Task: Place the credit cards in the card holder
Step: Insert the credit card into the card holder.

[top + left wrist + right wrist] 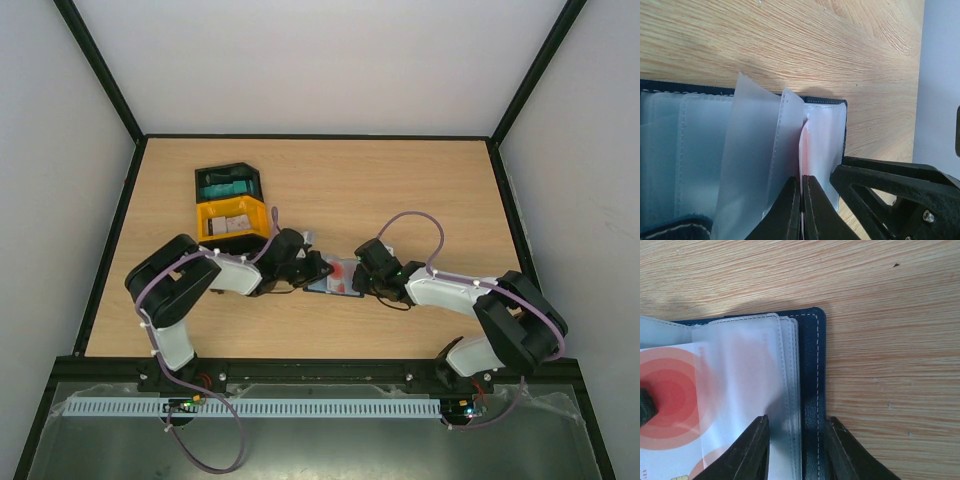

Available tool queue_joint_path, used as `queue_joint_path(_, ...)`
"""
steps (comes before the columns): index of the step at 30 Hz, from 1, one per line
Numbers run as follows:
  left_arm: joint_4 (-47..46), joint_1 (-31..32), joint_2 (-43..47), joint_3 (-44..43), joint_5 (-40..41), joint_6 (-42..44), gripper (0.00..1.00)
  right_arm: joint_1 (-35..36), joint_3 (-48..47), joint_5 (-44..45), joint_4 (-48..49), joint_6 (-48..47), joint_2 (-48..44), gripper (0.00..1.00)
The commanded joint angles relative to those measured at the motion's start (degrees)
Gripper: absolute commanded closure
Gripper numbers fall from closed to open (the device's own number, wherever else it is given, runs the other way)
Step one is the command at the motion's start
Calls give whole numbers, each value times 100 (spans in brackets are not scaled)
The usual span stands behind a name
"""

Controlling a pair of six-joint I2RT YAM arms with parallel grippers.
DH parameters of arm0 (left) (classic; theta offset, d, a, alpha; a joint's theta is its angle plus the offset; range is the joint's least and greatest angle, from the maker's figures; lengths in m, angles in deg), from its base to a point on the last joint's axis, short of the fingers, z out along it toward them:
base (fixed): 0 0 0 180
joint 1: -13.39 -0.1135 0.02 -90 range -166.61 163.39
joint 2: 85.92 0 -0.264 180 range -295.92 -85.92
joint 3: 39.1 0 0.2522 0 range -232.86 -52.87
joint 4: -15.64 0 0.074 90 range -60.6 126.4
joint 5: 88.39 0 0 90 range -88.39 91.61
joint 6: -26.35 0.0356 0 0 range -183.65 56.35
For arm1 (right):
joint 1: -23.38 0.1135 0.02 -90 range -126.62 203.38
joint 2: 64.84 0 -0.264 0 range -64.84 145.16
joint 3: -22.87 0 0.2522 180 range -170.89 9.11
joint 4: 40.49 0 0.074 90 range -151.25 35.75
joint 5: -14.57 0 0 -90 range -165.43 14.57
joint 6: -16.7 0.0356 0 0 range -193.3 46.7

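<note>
Top view first: both arms meet mid-table (420,200) over the open card holder (333,278), left gripper (314,270) and right gripper (362,272) at either end.

Left wrist: that gripper is pinched tight on the red-and-white card (802,145), edge-on beside a clear sleeve (752,150). Push crooked and the card snags the sleeve mouth or bows.

Right wrist: jaws partly apart, straddling the holder's stitched navy edge. If that brace slips, the holder skates away with the push.

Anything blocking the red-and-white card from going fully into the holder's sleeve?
Nothing visible. The red-and-white card is already partly under a clear sleeve of the card holder. The left gripper pinches its edge; the right gripper straddles the holder's edge.
</note>
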Motion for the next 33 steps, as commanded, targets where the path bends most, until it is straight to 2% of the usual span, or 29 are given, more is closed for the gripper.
queue_joint_path(1,131,46,-198,-102,236,-16,97,43,182,15,-241,3,33,72)
queue_joint_path(12,314,157,-352,-130,202,-27,97,42,179,27,-210,33,52,72)
queue_joint_path(19,491,272,-456,-195,190,33,89,44,172,33,-105,106,63,72)
queue_joint_path(22,726,310,-406,-268,323,162,85,42,189,50,-107,108,47,72)
queue_joint_path(33,1564,371,106,-352,937,514,58,43,229,104,-86,163,35,72)
